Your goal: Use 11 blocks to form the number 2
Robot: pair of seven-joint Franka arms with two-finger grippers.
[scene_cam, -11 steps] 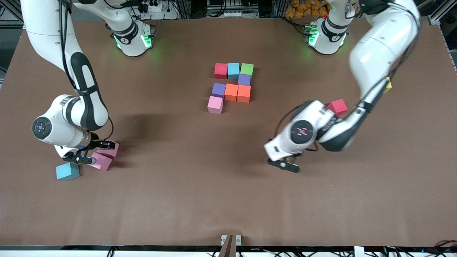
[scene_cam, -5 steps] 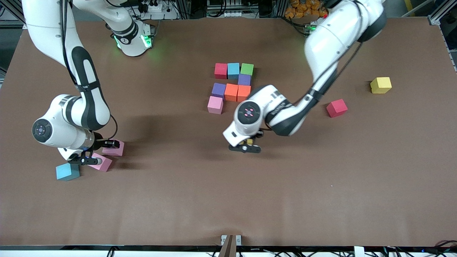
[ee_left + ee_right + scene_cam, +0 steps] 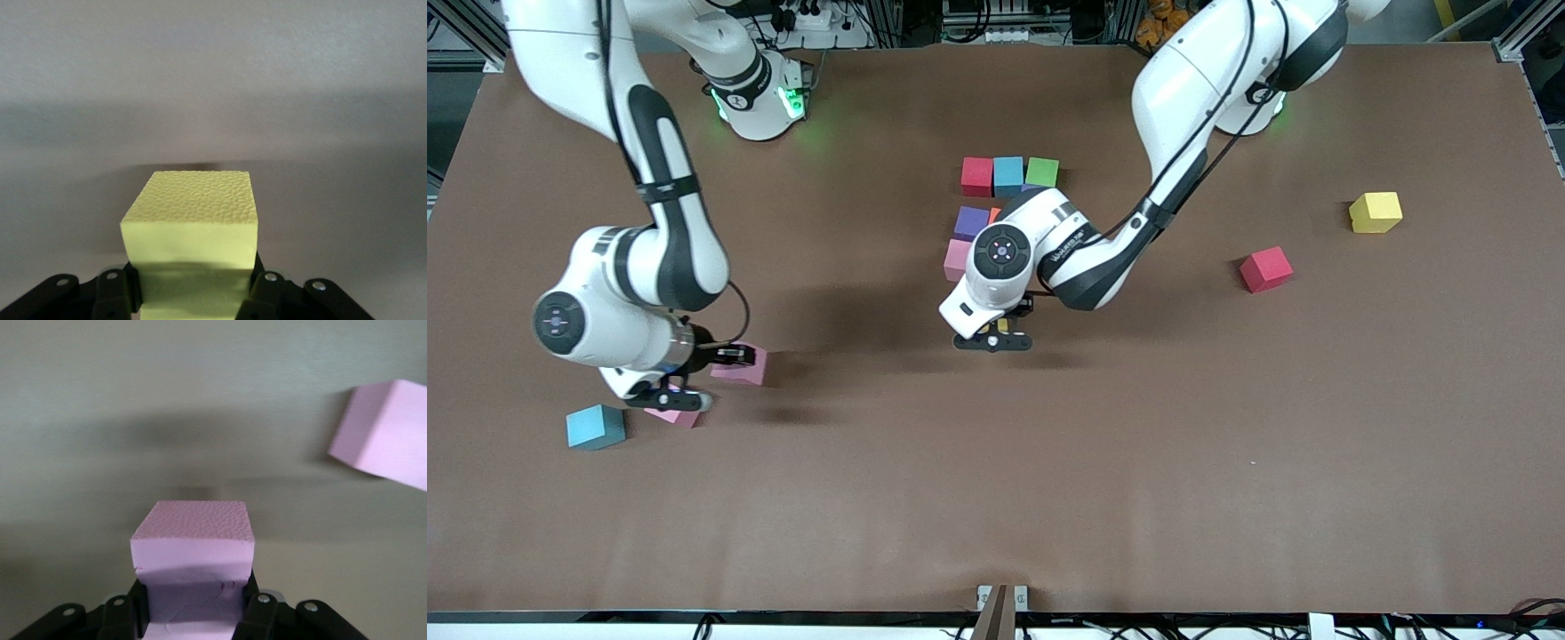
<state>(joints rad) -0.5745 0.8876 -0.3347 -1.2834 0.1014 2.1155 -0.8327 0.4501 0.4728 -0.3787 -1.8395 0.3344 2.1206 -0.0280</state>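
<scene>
Blocks (image 3: 1009,176): left claw (image 3: 992,342) grips yellow, right claw (image 3: 669,402) pink.

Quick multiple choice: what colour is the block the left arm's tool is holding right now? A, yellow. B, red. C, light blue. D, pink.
A: the left wrist view shows a yellow block clamped in the left tool, while the pink block sits in the right tool.
</scene>
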